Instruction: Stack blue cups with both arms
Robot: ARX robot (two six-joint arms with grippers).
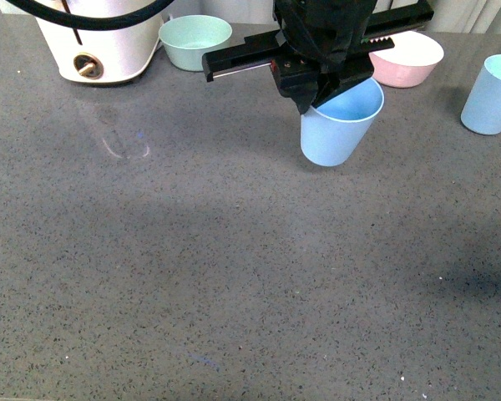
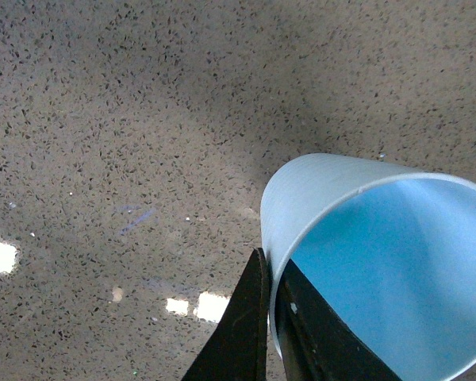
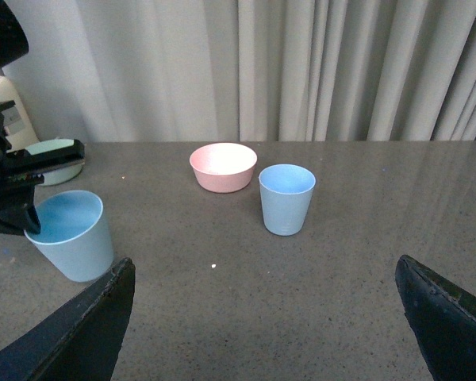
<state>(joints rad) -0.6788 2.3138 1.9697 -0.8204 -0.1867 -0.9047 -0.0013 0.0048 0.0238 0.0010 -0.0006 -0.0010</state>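
Observation:
My left gripper (image 1: pixel 313 98) is shut on the rim of a pale blue cup (image 1: pixel 340 123), one finger inside and one outside, and holds it tilted just above the grey table. The same cup is at the lower right of the left wrist view (image 2: pixel 381 262), pinched between black fingers (image 2: pixel 242 325), and shows in the right wrist view (image 3: pixel 70 234). The second blue cup (image 1: pixel 493 93) stands upright at the far right; in the right wrist view (image 3: pixel 286 198) it stands ahead of my right gripper (image 3: pixel 266 317), which is open and empty with wide-spread fingers (image 3: pixel 87 325).
A pink bowl (image 1: pixel 407 57) sits behind the held cup. A green bowl (image 1: pixel 195 40) and a white appliance (image 1: pixel 96 42) stand at the back left. Grey curtains (image 3: pixel 341 63) hang behind the speckled table (image 1: pixel 192 276).

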